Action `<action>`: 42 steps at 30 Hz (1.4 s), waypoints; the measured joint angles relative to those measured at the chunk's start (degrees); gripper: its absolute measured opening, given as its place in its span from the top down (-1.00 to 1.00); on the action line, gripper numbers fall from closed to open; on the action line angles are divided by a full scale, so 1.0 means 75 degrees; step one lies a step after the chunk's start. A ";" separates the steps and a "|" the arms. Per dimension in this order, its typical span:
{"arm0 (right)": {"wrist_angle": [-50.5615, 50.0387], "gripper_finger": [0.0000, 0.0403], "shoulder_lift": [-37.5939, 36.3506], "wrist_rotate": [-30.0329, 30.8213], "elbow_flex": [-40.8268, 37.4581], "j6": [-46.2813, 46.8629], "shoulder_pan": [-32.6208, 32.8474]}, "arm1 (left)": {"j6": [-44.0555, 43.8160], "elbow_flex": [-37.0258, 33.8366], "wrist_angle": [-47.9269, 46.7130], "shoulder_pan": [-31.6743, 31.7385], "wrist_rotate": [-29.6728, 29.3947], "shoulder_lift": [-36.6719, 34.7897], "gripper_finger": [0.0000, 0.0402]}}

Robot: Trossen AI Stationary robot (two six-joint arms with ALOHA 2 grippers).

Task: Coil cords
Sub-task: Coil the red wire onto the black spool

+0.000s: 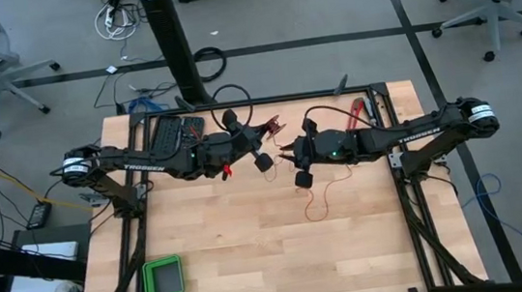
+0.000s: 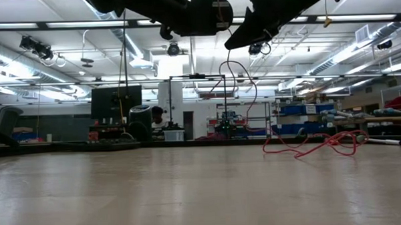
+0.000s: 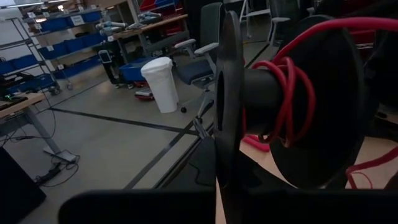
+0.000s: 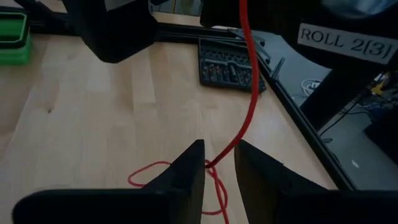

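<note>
Two hands mid-table — left hand [image 1: 228, 170] together, right hand [image 4: 219, 163] apart astride the red cord [image 4: 247, 93]; green tray [image 1: 163, 279] aside.

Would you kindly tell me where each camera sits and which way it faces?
High view: overhead, straight down; both arms, left gripper, right gripper, table.
Low view: tabletop height, level across into the room; arms overhead, red cord.
Left wrist view: on the left arm, facing a black spool wound with cord.
Right wrist view: on the right arm, down past its fingers.
Shared: every view shows the cord.
</note>
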 joint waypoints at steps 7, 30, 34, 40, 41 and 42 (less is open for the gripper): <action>-0.0207 0.96 0.0000 0.0058 -0.0003 -0.0179 -0.0006 | -0.0003 0.0000 0.0009 0.0000 0.0000 0.0000 0.97; 0.0342 1.00 0.0718 0.0223 0.0773 -0.0994 -0.0230 | -0.1123 0.0021 0.0084 0.0195 0.0022 0.0000 0.97; -0.0303 1.00 0.1018 0.0857 0.1231 -0.1135 -0.0264 | -0.1935 0.0406 -0.0969 0.0306 0.0015 0.0006 0.97; -0.0817 1.00 0.0989 0.2034 0.1259 -0.1179 -0.0216 | -0.2800 0.0777 -0.1513 0.0321 0.0685 0.0006 0.97; -0.0905 1.00 0.1002 0.2260 0.1259 -0.1090 -0.0224 | -0.2934 0.0845 -0.1477 0.0323 0.0861 0.0008 0.97; -0.1042 1.00 0.1003 0.2372 0.1259 -0.0951 -0.0233 | -0.3014 0.0904 -0.1507 0.0323 0.0997 0.0009 0.97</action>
